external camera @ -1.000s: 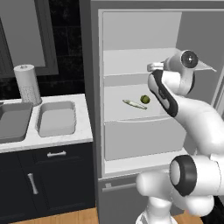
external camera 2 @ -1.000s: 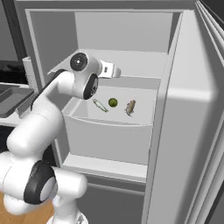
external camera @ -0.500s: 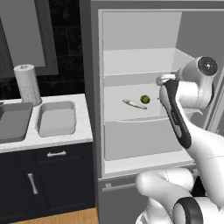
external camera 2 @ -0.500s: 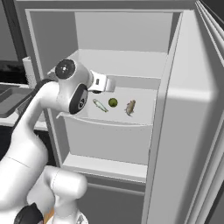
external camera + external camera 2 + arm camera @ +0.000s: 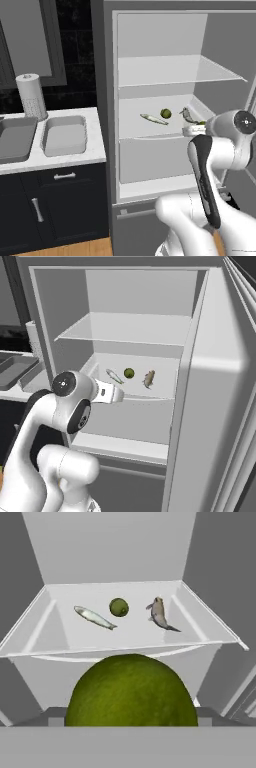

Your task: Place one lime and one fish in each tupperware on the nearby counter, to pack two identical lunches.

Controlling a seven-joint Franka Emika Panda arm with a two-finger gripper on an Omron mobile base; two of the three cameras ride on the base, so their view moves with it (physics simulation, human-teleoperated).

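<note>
Since the end effector is clamped around a large round green lime, jaws spread wide on its sides, the coming move turns on where that fruit must go. Starting at the left of the left base view, a white paper-towel roll stands at the back of the white marble-look tabletop. Just at its 4 o'clock lies a shallow grey rectangular tupperware tub with nothing in it. A darker grey basin cut by the frame edge sits beside it at 9 o'clock; I cannot tell whether that is the second tub or the sink. From the end effector the tub lies at 9 o'clock, well apart, past the fridge wall, and its long axis seems to run from the tabletop's front edge toward the dark backsplash. The single arm would therefore have to back out of the fridge and swing leftward. Further right, the pale fridge shelf carries three things in a row, all apart from one another: a slim silver fish lying slantwise, a small round green lime, and a stubbier grey-brown fish. They rest at 12 o'clock beyond the held lime in the hand view. By my reckoning packing has barely begun.
</note>
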